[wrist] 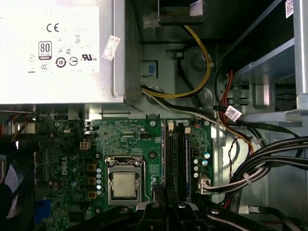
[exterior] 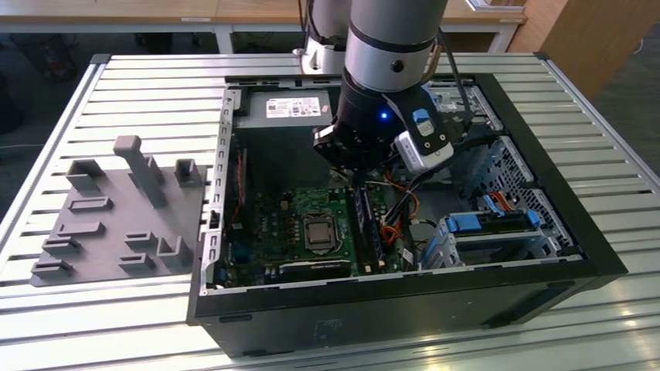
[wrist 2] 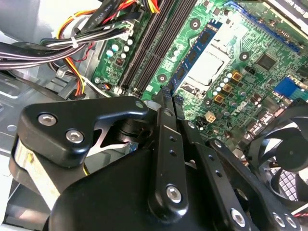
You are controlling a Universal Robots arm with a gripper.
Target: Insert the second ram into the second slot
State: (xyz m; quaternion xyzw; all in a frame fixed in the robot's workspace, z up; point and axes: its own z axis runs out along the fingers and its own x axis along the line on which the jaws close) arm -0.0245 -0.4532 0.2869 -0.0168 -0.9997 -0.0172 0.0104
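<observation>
Claw [exterior: 356,176] is being held clenched at the 12 o'clock end of the ram [exterior: 364,224], at the socket's [exterior: 312,229] 3 o'clock in the exterior view; tilted seating is probably being risked by one-ended pressing.

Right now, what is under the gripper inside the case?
Under the gripper lie the motherboard and its memory slots; a dark-blue ram stick sits beside the processor socket. The gripper covers the stick's far end, so its seating cannot be seen.

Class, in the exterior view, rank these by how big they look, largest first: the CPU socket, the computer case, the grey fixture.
Largest to smallest:
1. computer case
2. grey fixture
3. CPU socket
</observation>
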